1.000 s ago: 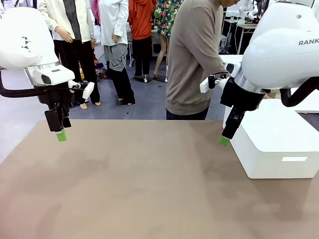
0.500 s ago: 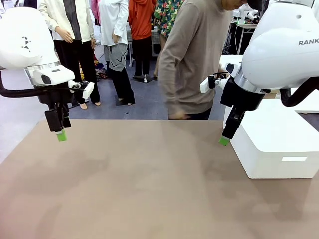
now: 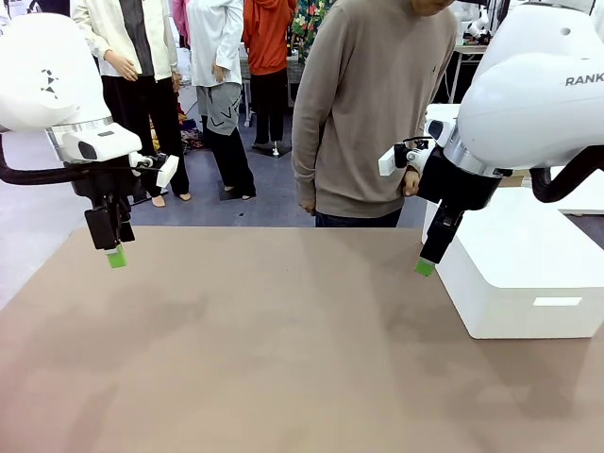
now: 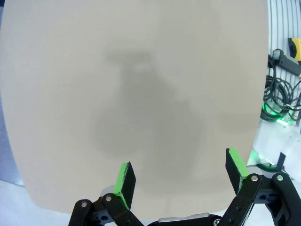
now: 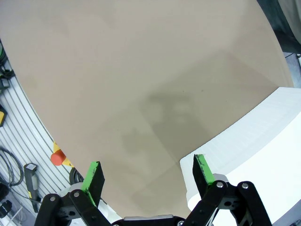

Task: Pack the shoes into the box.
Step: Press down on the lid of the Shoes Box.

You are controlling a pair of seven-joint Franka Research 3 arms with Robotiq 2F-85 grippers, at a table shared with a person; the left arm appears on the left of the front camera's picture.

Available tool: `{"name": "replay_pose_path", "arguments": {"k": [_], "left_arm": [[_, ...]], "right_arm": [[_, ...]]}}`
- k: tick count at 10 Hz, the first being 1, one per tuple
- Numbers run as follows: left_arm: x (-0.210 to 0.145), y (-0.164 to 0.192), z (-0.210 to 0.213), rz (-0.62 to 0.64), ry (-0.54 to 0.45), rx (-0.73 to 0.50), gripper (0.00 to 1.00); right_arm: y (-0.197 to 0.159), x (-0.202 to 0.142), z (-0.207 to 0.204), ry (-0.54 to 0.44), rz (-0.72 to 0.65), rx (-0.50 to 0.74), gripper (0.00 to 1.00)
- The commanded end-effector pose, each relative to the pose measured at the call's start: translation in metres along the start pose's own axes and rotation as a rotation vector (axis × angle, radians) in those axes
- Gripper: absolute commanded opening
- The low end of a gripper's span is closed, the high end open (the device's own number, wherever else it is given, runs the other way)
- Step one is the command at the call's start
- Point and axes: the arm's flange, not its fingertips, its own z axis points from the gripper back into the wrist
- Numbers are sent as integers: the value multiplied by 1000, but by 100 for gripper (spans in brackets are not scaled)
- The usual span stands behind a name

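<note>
Both arms hang over the table (image 3: pixel 283 359). The left pincer (image 3: pixel 115 255) sits at about nine o'clock of the front view, raised off the surface; its own camera shows the two green pads (image 4: pixel 123 179) spread wide with nothing between them. The right pincer (image 3: pixel 425 266) hangs at about three o'clock, just beside the near corner of a white block (image 3: pixel 528 274), also spread wide and holding nothing, as its wrist view confirms.

Neither the shoes nor the box can be seen on the table, so where they lie cannot be told from here. One person (image 3: pixel 373 113) stands at twelve o'clock at the far edge, arms down, hands holding nothing visible.

As a judgement from the task alone: leather shoes would be fairly light, stiff at the sole and heel, soft at the upper and slippery where glossy, so the heel counter or the rim of the opening seems the safest hold. A cardboard box would be light and easily dented; its flap wants gentle handling.

Counted: two pincers, one white block, one person at the table.
</note>
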Motion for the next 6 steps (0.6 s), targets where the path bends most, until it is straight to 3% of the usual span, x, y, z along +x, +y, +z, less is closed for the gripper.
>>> {"name": "replay_pose_path", "arguments": {"k": [1, 6], "left_arm": [[-2, -2, 2, 4, 6, -2, 100], [-2, -2, 2, 4, 6, -2, 100]], "right_arm": [[-1, 0, 3, 1, -3, 5, 100], [-1, 0, 3, 1, -3, 5, 100]]}}
